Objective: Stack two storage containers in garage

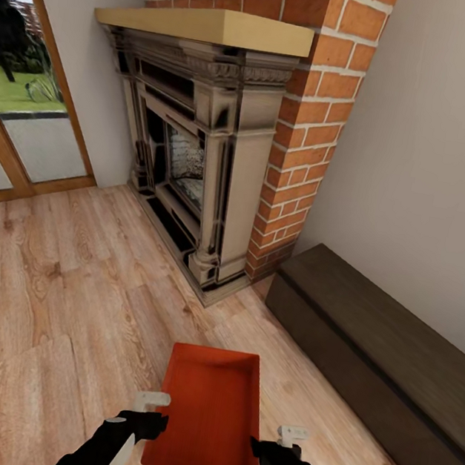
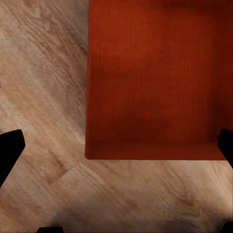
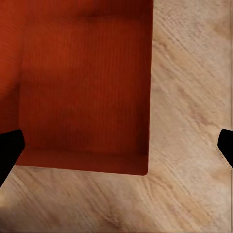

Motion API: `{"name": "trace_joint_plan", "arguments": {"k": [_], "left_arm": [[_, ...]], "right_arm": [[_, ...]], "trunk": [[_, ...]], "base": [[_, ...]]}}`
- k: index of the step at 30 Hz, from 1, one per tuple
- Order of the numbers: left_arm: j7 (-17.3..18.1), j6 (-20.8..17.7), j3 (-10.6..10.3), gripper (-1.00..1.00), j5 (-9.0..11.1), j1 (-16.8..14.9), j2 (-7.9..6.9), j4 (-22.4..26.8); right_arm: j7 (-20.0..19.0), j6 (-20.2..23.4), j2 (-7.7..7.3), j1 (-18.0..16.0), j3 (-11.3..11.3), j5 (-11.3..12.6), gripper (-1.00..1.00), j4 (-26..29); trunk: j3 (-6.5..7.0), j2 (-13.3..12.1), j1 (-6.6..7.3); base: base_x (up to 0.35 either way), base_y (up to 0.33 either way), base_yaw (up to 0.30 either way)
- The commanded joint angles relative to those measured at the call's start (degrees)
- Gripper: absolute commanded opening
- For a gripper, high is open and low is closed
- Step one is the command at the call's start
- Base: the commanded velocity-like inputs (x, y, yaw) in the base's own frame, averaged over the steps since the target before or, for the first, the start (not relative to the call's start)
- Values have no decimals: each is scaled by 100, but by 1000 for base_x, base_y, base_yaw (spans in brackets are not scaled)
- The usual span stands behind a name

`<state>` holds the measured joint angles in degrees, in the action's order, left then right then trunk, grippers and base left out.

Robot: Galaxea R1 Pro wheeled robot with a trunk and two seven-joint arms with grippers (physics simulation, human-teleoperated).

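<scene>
**A:** Begin at the fingers of the left gripper. Clenched?

**B:** No. Spread wide, straddling a near corner of the bin, with one side wall between them. Clamped on nothing, as far as can be judged.

**A:** And on the other side?

**B:** Much the same for the fingers of the right gripper: parted, astride the opposite near corner, not pinching the wall.

**A:** Moving outward, then?

**B:** From the head camera, one gripper at 7 o'clock of the bin and the other at 5 o'clock, both close against its near end. Open side up, nothing inside. Hard to say whether raised or resting on the wood floor.

**A:** And round about?

**B:** Bin at 6 o'clock of the head view. Beyond it, at 12 o'clock, a brick fireplace. At 4 o'clock, a long dark cabinet along the wall. At 9 o'clock, a glass door.

**A:** So how far along?

**B:** Barely begun, by the look of it. Plainly in the living room, with planks underfoot, not concrete. Left to do: close on this bin, carry it to the garage, set it down, then fetch its twin and stack.
</scene>
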<state>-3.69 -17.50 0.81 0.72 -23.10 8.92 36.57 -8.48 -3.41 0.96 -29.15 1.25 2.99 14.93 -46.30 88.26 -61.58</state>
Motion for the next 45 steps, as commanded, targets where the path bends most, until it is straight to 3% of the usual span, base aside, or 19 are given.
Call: {"name": "trace_joint_plan", "arguments": {"k": [1, 12, 45], "left_arm": [[-12, -24, 7, 100, 9, -1, -2, 9], [-14, -17, -1, 100, -7, -2, -14, 8], [-24, -17, 4, 100, -19, -2, -38, 8]], "right_arm": [[-13, -53, -9, -3, 14, 31, 100, -7], [-13, -397, -17, -3, 23, 26, 100, -8], [-31, -391, -9, -3, 33, 17, 100, -17]], "trunk": [[-23, 44, -22], [-220, 485, -264], [-813, 1808, -989]], "base": [[0, 0, 0], [0, 0, 0], [0, 0, 0]]}}
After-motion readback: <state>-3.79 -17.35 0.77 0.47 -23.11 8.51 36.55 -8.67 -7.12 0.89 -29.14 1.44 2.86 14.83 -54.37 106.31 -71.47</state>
